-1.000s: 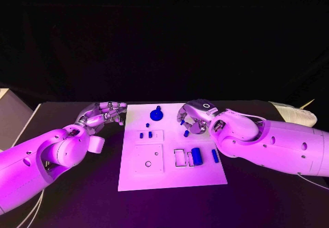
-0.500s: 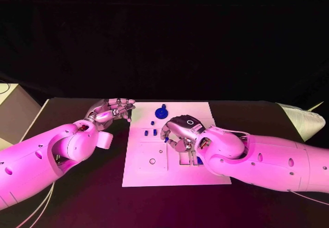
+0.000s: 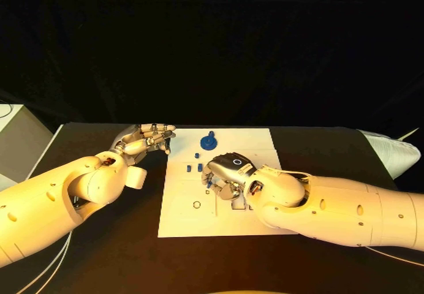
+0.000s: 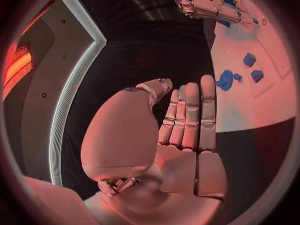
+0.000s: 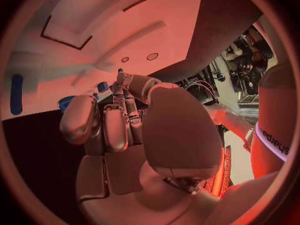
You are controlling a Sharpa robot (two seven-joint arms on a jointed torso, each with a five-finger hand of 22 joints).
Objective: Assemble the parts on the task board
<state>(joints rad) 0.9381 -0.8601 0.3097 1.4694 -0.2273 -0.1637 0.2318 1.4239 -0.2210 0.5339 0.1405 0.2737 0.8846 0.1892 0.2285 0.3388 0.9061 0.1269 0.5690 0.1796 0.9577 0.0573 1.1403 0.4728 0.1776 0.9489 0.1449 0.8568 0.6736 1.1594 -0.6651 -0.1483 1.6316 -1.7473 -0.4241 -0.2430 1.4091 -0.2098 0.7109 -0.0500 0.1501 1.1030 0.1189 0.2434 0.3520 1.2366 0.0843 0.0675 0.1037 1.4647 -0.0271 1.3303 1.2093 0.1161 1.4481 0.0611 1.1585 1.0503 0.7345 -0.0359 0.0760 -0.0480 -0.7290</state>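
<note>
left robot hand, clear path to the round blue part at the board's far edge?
Probably yes. The left robot hand holds nothing and sits just off the board's far left corner; bare board lies between it and the round blue part.

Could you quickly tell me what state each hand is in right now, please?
Left hand: open, holding nothing, beside the task board.
Right hand: over the board, fingers curled; whether it holds a part cannot be told.
</note>
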